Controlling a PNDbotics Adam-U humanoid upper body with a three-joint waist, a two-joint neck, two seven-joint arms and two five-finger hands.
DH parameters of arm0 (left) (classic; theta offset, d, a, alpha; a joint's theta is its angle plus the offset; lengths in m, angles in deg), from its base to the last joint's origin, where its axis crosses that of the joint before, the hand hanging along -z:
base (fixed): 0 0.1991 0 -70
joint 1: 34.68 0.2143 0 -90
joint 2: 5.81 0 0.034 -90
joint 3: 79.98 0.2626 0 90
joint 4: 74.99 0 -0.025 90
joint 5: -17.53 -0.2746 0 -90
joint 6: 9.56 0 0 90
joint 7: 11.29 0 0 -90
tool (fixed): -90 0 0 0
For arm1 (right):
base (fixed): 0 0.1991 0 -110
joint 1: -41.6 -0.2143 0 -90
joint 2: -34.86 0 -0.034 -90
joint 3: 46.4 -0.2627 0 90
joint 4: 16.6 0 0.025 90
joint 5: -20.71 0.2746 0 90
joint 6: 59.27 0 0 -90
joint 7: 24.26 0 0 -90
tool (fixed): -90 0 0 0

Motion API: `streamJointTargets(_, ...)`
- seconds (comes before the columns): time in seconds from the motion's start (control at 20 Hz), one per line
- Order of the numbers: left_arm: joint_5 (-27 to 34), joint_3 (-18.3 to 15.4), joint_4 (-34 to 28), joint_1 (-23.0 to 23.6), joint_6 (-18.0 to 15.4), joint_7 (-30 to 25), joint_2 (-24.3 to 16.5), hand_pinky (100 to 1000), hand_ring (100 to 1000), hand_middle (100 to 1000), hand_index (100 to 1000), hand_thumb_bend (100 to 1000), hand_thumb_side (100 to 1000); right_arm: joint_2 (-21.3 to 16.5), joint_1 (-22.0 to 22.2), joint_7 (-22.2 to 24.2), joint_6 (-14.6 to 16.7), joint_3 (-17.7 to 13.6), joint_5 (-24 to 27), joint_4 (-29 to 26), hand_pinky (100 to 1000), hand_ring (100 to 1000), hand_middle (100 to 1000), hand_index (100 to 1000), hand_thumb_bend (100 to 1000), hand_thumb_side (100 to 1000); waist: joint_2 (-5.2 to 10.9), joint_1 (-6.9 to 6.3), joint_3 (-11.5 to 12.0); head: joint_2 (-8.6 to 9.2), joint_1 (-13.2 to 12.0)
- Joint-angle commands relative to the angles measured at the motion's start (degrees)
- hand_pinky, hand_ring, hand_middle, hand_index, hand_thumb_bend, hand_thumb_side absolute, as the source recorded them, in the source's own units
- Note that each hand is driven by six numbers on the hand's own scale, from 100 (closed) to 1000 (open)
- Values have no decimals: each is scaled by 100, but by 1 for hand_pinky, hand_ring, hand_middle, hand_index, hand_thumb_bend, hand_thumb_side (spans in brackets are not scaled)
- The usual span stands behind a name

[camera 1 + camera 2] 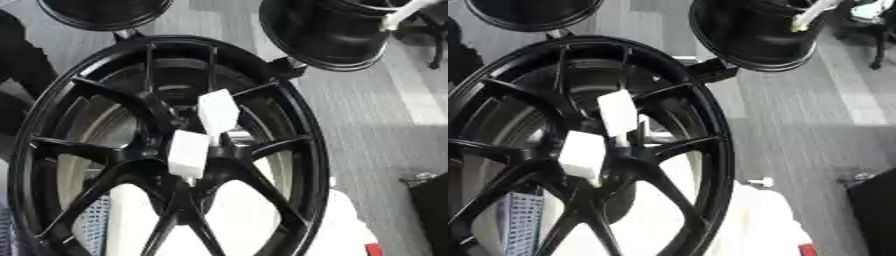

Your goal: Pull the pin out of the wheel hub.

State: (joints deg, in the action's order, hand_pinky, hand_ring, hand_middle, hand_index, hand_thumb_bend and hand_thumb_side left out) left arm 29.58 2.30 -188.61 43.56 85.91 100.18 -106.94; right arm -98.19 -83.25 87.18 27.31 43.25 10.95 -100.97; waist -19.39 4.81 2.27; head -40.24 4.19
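Left eye view shows neither of my hands, so I can't tell their state. Nearest, two white block-shaped pins [189, 153] [218, 111] stick out of the black wheel hub [179, 165]. They look light and rigid; I'd pinch one's flat sides. Beyond stand more rims [325, 31].

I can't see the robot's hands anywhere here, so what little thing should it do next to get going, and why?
Probably bring one hand into view toward the centre of the black wheel hub. Two white blocks stick out where the spokes meet, and they look like the pin ends, though I cannot be sure. Neither hand shows in either view, so nothing is gripped yet, and reaching has to come before any pull.
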Motion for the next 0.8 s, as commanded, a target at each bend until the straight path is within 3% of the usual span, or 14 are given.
streamJointTargets(0.05, -6, -94, -97, -23, -12, 39, -76, 777, 733, 708, 800, 534, 338, -308, 119, -84, -221, -358, -437, 217, 886, 820, 716, 718, 241, 100, 90, -33, -7, -6, -48)
streamJointTargets(0.2, -4, -97, -97, -12, 2, 56, -63, 777, 733, 708, 800, 535, 338, -279, 208, 140, -389, -474, -771, 385, 909, 879, 816, 822, 292, 202, 90, -53, -17, -4, -76)
streamJointTargets(0.3, -4, -100, -97, -6, 4, 67, -62, 777, 733, 708, 800, 535, 337, -267, 228, 301, -451, -530, -920, 451, 918, 904, 852, 861, 318, 219, 97, -59, -24, -2, -80)
streamJointTargets(0.45, -2, -108, -97, 9, 7, 82, -55, 777, 733, 708, 800, 536, 337, -253, 250, 442, -512, -607, -1099, 515, 923, 921, 864, 871, 341, 200, 108, -64, -40, 22, -91)
streamJointTargets(0.8, 12, -99, -97, 7, 14, 84, -51, 777, 733, 708, 800, 534, 337, -194, 212, 364, -598, -711, -1184, 597, 913, 901, 837, 848, 286, 181, 143, -54, -45, 34, -108)
